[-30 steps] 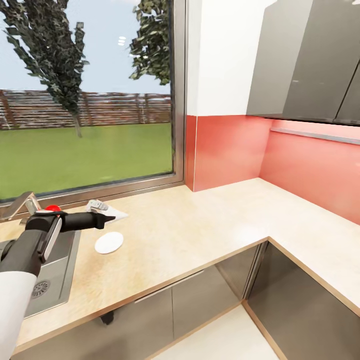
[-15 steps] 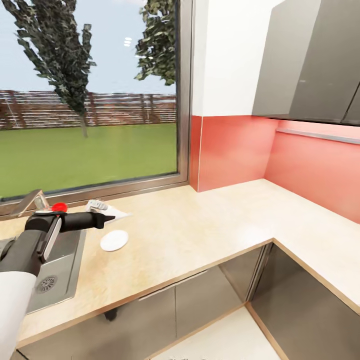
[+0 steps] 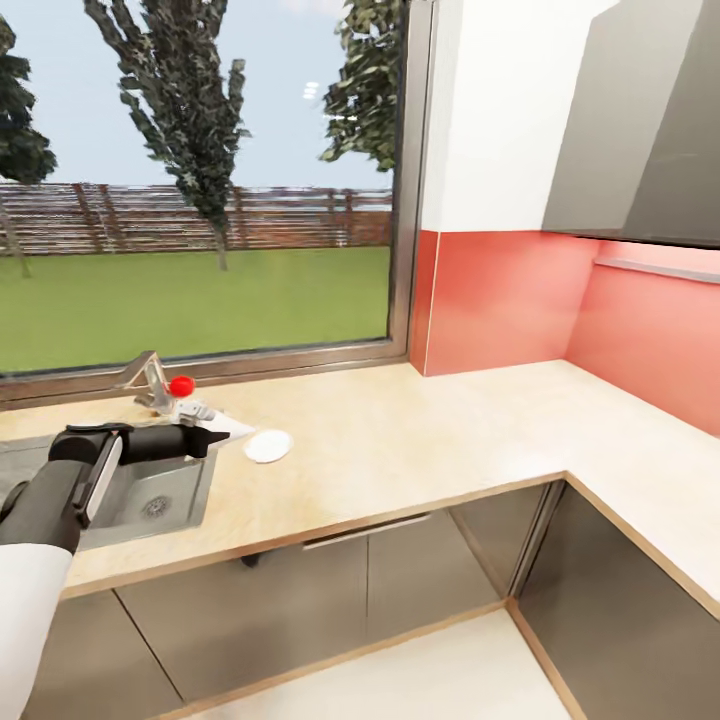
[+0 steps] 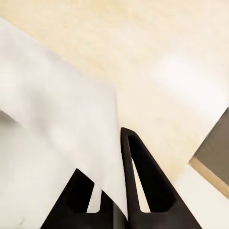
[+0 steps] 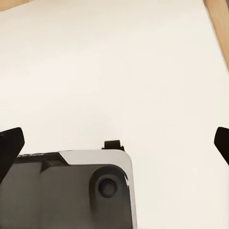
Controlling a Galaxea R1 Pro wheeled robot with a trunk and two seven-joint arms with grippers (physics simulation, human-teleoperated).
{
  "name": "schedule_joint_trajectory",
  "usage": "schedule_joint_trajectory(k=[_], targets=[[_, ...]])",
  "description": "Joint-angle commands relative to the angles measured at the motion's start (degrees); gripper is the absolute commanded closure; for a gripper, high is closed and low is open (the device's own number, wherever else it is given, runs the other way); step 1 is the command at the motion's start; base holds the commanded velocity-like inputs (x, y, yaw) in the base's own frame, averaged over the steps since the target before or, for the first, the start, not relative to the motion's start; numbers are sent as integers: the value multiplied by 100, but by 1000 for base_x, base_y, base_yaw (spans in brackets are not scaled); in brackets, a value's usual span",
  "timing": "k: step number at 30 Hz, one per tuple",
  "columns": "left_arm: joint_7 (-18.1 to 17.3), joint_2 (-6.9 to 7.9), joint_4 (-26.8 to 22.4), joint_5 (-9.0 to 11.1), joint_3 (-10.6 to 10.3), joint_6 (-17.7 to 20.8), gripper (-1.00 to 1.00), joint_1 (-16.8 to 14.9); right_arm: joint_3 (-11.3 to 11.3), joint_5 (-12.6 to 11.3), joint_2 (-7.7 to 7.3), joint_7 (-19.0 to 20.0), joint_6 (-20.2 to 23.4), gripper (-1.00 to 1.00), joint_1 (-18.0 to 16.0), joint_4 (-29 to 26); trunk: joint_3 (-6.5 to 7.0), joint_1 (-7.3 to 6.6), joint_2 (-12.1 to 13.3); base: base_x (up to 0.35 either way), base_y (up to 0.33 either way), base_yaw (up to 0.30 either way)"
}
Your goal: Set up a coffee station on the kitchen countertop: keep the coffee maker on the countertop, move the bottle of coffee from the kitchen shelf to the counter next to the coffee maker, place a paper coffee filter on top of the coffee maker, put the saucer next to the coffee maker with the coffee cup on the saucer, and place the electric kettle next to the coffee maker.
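My left gripper [image 3: 212,438] is shut on a white paper coffee filter [image 3: 233,428], held just above the counter at the sink's right edge. In the left wrist view the filter [image 4: 62,119] hangs as a thin sheet pinched between the two dark fingers [image 4: 143,176]. A small round white saucer [image 3: 268,446] lies flat on the beige countertop [image 3: 420,440], just right of the filter and apart from it. My right gripper [image 5: 114,143] is open, its fingertips far apart over pale floor, with the robot's grey base below. The coffee maker, bottle, cup and kettle are out of view.
A steel sink [image 3: 150,495] sits under my left arm, with a faucet and a red knob [image 3: 180,385] behind it. The window runs along the back. The counter turns a corner at the right under grey wall cabinets [image 3: 650,130]. Grey cabinet fronts stand below.
The camera has moved, so the whole scene has slid right and up and more of the sink shows. The left gripper still holds the filter in the same pose.
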Motion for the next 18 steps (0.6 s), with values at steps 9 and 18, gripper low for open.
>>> schedule_joint_trajectory(k=[9,18], targets=[[-61,-4,-3,-63,12,8,100,-7,2,-51,-1,-3,-17,-100,-3,10,-14,1,-14,-297,-90,271],[-64,-4,-3,-63,20,8,100,-10,3,-49,-1,-3,-17,-100,-3,13,-14,1,-14,-154,-2,271]])
